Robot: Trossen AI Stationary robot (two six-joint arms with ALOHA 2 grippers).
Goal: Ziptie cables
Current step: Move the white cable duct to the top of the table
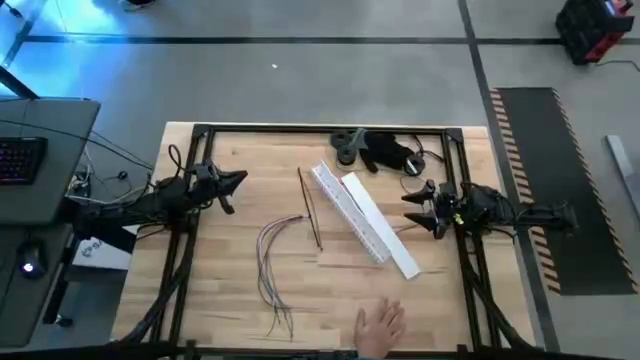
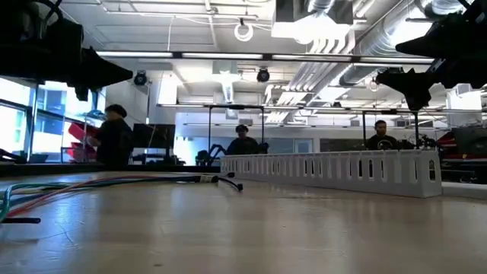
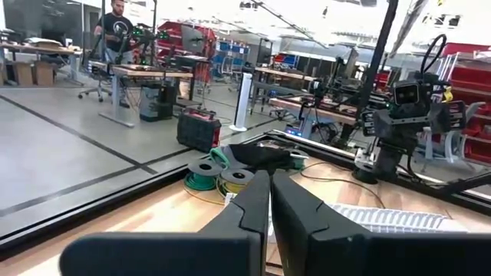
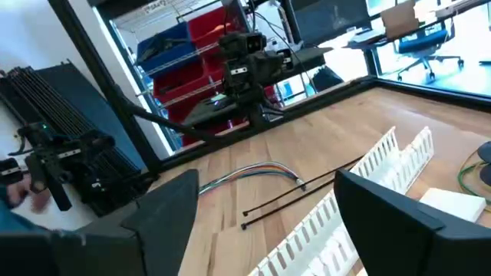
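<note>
Cables (image 1: pixel 275 262) lie loose on the wooden table (image 1: pixel 220 290) between the arms, touched by neither, with the left gripper (image 1: pixel 238 182) closed at the left edge and the right gripper (image 1: pixel 412 199) open at the right, a person's hand (image 1: pixel 381 326) near the front edge.

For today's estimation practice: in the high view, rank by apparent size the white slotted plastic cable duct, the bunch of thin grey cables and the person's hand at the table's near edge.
1. White slotted plastic cable duct.
2. Bunch of thin grey cables, nearly as long.
3. Person's hand, partly cut off.

A person's hand (image 1: pixel 380 328) is cut off at the edge.
</note>
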